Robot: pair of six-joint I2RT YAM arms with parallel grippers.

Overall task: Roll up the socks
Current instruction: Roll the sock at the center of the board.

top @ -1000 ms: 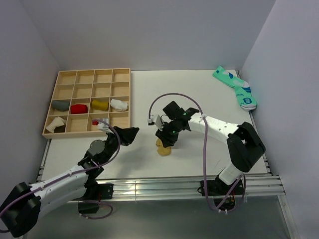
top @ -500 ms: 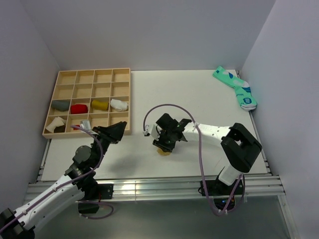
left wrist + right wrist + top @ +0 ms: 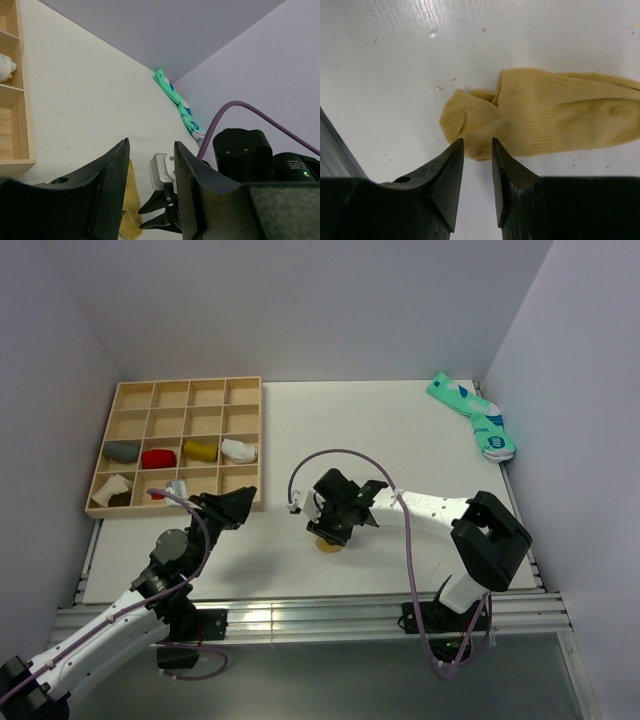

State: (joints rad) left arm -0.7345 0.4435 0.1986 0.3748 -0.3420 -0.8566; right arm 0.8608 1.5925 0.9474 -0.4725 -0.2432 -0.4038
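Observation:
A mustard-yellow ankle sock (image 3: pixel 545 120) lies flat on the white table; it also shows in the top view (image 3: pixel 326 544) and the left wrist view (image 3: pixel 131 200). My right gripper (image 3: pixel 477 142) hovers just over the sock's near edge at its rounded end, jaws a little apart and empty; in the top view it (image 3: pixel 325 528) covers most of the sock. My left gripper (image 3: pixel 150 145) is open and empty, held above the table to the sock's left (image 3: pixel 238 504). No long beige banded sock lies on the table.
A wooden compartment tray (image 3: pixel 170 395) at the left holds several rolled socks, including grey, red, yellow, white and a beige-and-dark one (image 3: pixel 110 490). A green patterned sock pair (image 3: pixel 475 418) lies at the far right corner by the wall.
My left arm pulled back to the left, away from the sock. My right gripper dipped a little lower over the yellow sock. Little has moved in the last half second.

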